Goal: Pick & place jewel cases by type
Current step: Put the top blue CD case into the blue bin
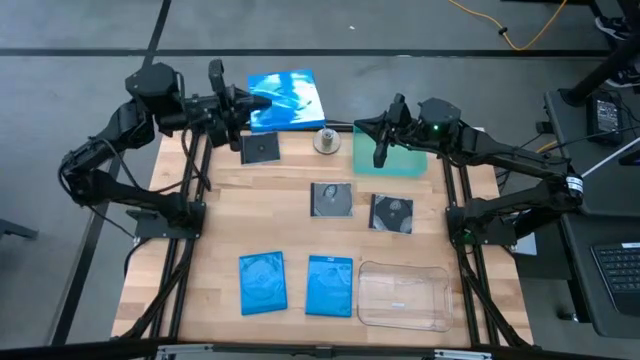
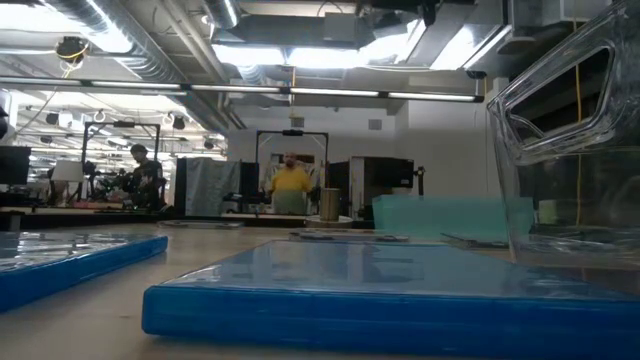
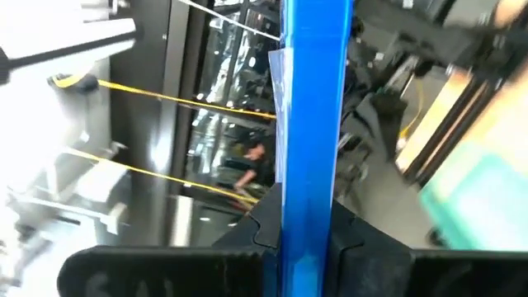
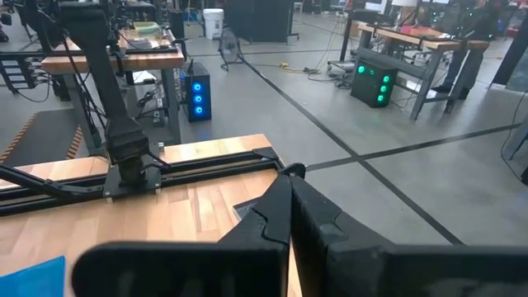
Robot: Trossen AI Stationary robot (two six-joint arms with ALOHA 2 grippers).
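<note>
My left gripper (image 1: 243, 105) is shut on a bright blue jewel case (image 1: 287, 100), held high over the table's far left edge. Two more blue cases (image 1: 263, 282) (image 1: 330, 285) lie flat near the front edge; in the low view they are close up (image 2: 400, 290) (image 2: 60, 265). Three dark squarish cases (image 1: 260, 148) (image 1: 332, 198) (image 1: 392, 212) lie flat further back. My right gripper (image 1: 380, 140) is shut on nothing and hangs above the teal tray (image 1: 400, 160); its own view shows the closed fingers (image 4: 289, 206). My left gripper pinches the blue case between its two fingers at the case's left edge (image 1: 255, 105). In the wrist view the case runs edge-on (image 3: 309, 239) between the two dark fingers (image 3: 264, 231). The fingers come in level from the table's left. The case is lifted clear, its broad face turned upward.
A clear plastic tray (image 1: 403, 295) stands at the front right and looms large in the low view (image 2: 560, 130). A small metal cylinder (image 1: 327, 140) stands at the far middle beside the teal tray. Bare wood lies at the table's left middle. People show in the room beyond.
</note>
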